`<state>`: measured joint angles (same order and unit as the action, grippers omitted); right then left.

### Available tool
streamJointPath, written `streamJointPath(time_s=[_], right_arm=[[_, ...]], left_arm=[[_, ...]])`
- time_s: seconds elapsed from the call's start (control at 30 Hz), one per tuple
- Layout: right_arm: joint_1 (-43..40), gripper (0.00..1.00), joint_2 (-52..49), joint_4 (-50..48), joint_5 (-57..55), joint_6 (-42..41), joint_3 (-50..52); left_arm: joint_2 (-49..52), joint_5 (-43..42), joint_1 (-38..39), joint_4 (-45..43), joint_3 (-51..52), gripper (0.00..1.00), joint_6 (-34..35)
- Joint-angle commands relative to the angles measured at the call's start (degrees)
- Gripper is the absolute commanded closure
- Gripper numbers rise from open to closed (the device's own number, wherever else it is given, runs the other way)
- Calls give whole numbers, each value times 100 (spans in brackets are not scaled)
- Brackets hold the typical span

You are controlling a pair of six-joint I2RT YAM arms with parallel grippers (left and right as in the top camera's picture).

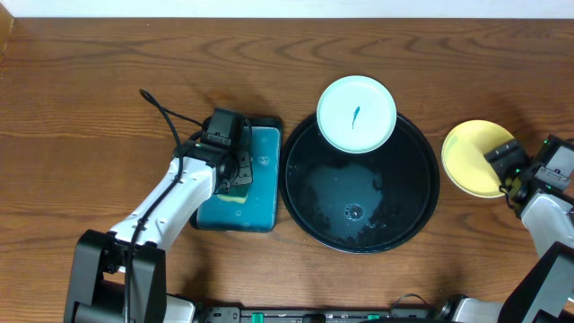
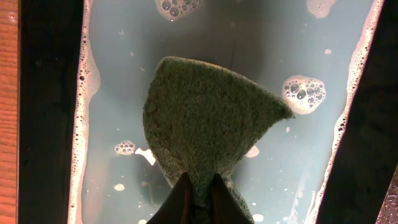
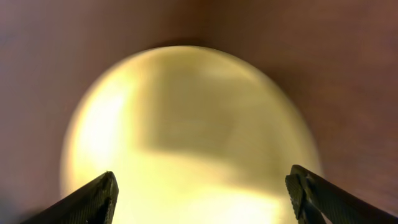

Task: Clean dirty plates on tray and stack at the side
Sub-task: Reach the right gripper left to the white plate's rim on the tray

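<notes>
Two plates in view. White plate sits at the far edge of the big round black tray, overhanging the rim toward the back of the table; a thin dark smear marks its middle. The tray floor is wet and glossy, with reflections that make its surface hard to read. Yellow plate lies on the bare table to the right of the tray, apart from it, its right side covered by the right gripper. In the right wrist view the yellow plate is blurred and its near edge is cut off by the frame; the right gripper has its fingers spread wide above it, only the tips showing, and contact cannot be told. Left gripper is pinched tight on a green sponge, its fingers mostly out of frame, the sponge fanning out over soapy water with foam patches. From above, the left gripper hangs over the small rectangular tray left of the round one, hiding most of the sponge
</notes>
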<state>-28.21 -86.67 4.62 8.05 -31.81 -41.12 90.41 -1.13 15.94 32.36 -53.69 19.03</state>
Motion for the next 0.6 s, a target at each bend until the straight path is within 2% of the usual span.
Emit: streamJointPath(time_s=[0.0,0.1,0.27,0.43,0.57], right_arm=[[20,13,-22,-426,1937,682,-7],[251,18,-22,-813,2592,951,-7],[1036,27,-33,-894,2662,1784,-7],[1945,26,-35,-741,2487,2175,-129],[2404,24,-37,122,2013,2343,-789]], left_arm=[[15,31,-17,-4,33,93,-98],[15,31,-17,-4,33,93,-98],[15,31,-17,-4,33,93,-98],[15,31,-17,-2,33,93,-98],[15,31,-17,-2,33,93,-98]])
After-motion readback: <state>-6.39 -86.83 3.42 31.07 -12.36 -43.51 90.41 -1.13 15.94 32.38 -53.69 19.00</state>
